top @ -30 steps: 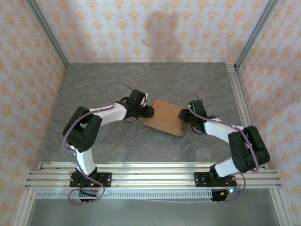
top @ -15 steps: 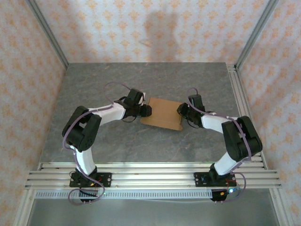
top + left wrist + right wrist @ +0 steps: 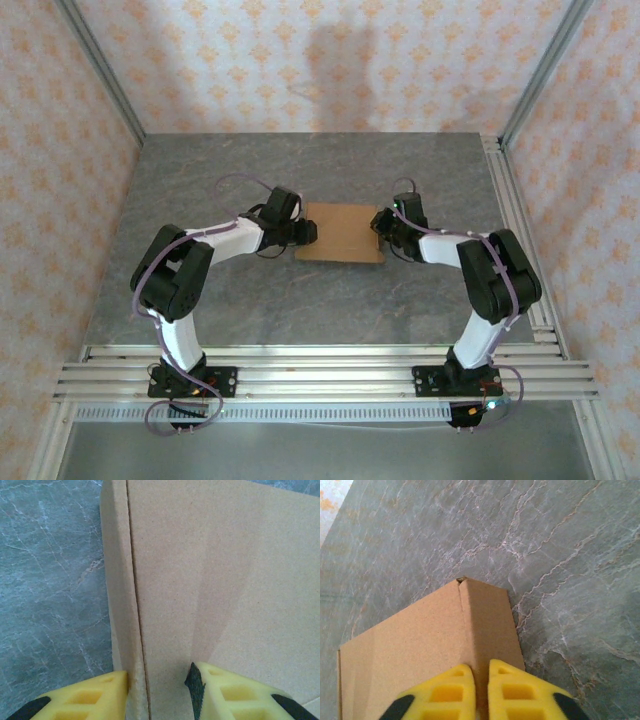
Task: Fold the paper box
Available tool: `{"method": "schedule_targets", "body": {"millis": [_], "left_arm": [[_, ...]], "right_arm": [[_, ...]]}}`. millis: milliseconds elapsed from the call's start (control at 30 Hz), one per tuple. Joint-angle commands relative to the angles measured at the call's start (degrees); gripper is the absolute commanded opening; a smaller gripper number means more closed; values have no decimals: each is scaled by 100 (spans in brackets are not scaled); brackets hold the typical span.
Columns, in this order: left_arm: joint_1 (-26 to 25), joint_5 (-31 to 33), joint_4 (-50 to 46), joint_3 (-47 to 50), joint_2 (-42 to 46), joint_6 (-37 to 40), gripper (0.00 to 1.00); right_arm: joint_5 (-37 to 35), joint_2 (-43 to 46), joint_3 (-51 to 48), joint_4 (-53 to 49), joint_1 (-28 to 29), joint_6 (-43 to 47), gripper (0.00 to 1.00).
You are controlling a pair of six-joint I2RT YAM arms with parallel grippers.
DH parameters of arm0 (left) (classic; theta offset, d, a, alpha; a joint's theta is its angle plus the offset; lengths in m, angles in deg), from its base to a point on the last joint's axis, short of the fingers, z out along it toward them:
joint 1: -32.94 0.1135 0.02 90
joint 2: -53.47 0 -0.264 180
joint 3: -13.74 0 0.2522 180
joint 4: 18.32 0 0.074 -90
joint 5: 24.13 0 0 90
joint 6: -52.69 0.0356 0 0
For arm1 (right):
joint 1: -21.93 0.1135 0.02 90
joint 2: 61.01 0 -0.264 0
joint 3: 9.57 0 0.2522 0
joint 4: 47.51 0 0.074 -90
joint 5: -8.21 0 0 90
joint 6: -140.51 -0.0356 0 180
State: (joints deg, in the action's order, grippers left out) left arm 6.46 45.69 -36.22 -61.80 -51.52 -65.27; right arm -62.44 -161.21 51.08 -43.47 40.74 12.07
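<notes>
Brown paper box lying flat mid-frame on the grey table, with a gripper at each end.
The left gripper is part open over the box's left end, its yellow fingers set either side of the cardboard's thickness beside a crease. The right gripper is clenched at the box's right end, its tips nearly touching over a folded ridge. Cardboard is pinched between them.
</notes>
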Motion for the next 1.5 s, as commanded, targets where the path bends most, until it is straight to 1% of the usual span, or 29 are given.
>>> {"method": "schedule_targets", "body": {"millis": [0,267,300,400,500,600,767,933,1033,1200,1300,1467], "left_arm": [[-270,-775,674,63,-98,-226,38],[-270,-721,726,15,-120,-230,38],[-270,-678,697,25,-97,-227,38],[-272,-537,565,52,-43,-198,38],[-270,-289,327,55,14,-77,38],[-262,-184,241,96,58,15,34],[-244,-225,316,134,19,-59,27],[-174,-171,251,209,160,77,23],[-53,-369,283,241,153,95,19],[122,-717,510,367,15,9,8],[238,-970,664,423,-128,3,5],[493,-1473,1006,548,-295,-128,4]], "right_arm": [[1051,-289,63,-256,626,-136,7],[1015,-438,127,6,773,-306,7],[933,-395,110,-40,766,-239,8],[716,-243,140,-322,724,4,16],[702,-101,150,-465,643,112,22],[714,-68,162,-567,598,191,26],[745,-114,110,-516,531,213,34],[814,-30,107,-554,399,303,39],[864,-54,143,-585,378,342,40],[881,-6,159,-568,338,374,43],[884,106,123,-530,287,469,46],[876,426,-20,-348,188,698,62]]}}
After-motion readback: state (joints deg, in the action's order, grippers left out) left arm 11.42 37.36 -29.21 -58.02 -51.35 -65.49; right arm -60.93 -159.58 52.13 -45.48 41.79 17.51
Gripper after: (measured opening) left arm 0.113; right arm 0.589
